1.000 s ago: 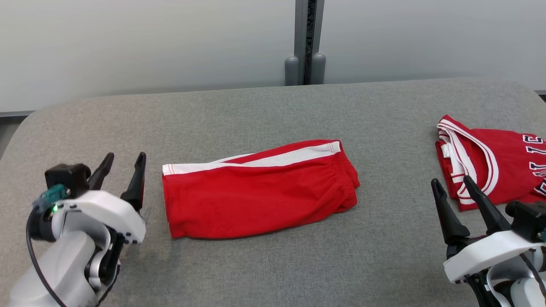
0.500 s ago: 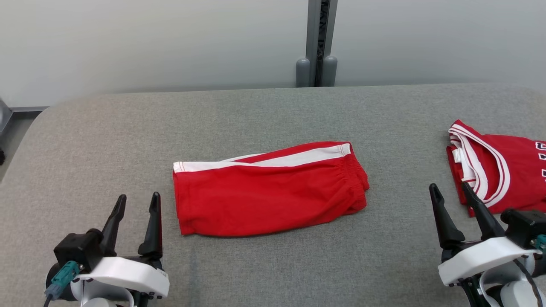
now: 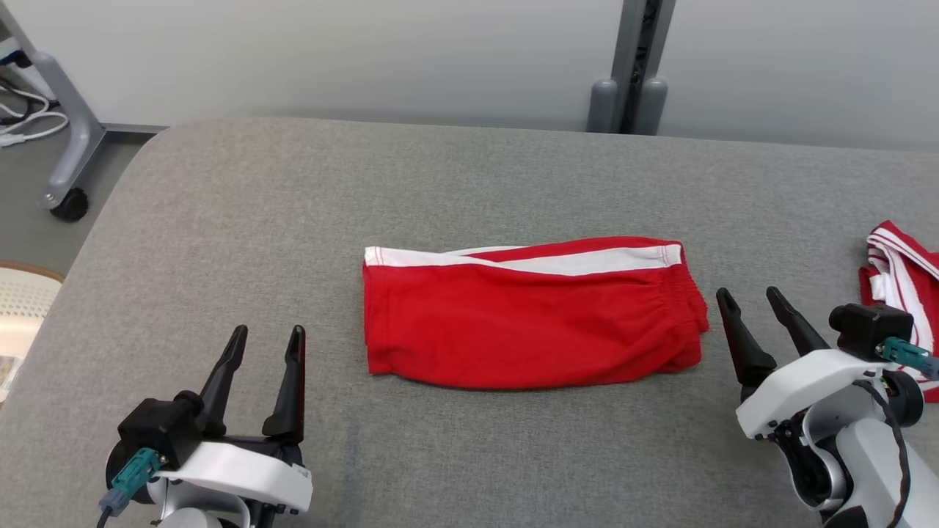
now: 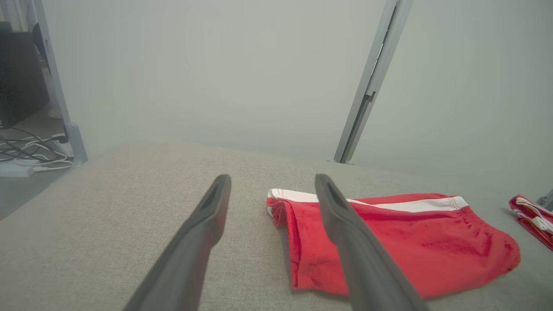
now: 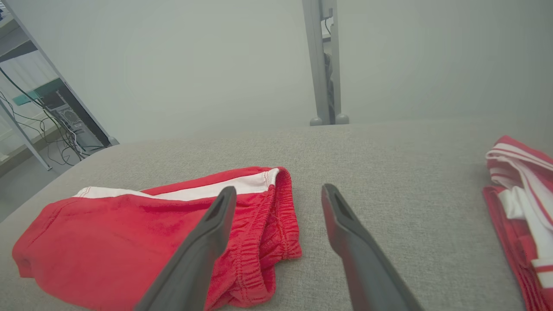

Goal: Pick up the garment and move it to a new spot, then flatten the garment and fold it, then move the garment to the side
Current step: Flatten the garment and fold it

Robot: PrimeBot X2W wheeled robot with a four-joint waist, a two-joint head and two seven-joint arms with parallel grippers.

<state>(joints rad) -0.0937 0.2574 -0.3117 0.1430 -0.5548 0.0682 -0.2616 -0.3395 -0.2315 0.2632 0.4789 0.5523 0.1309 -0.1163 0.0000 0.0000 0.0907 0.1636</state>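
Sitting near the front edge of the grey table [image 3: 469, 183], the left gripper [image 3: 268, 331] and right gripper [image 3: 747, 292] both have fingers spread, holding nothing. Farther in, at the middle, lies the folded red garment [image 3: 528, 323]. It looks soft, light and floppy, so grabbing both short ends seems best.

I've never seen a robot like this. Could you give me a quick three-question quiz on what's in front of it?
1. True or false: the left claw and right claw are both open and empty.
2. Which end of the red shorts faces the right claw? A) elastic waistband B) leg openings
3. Fill in: the striped jersey lies to the robot's ____ of the shorts.
Key: 1 true; 2 A; 3 right.
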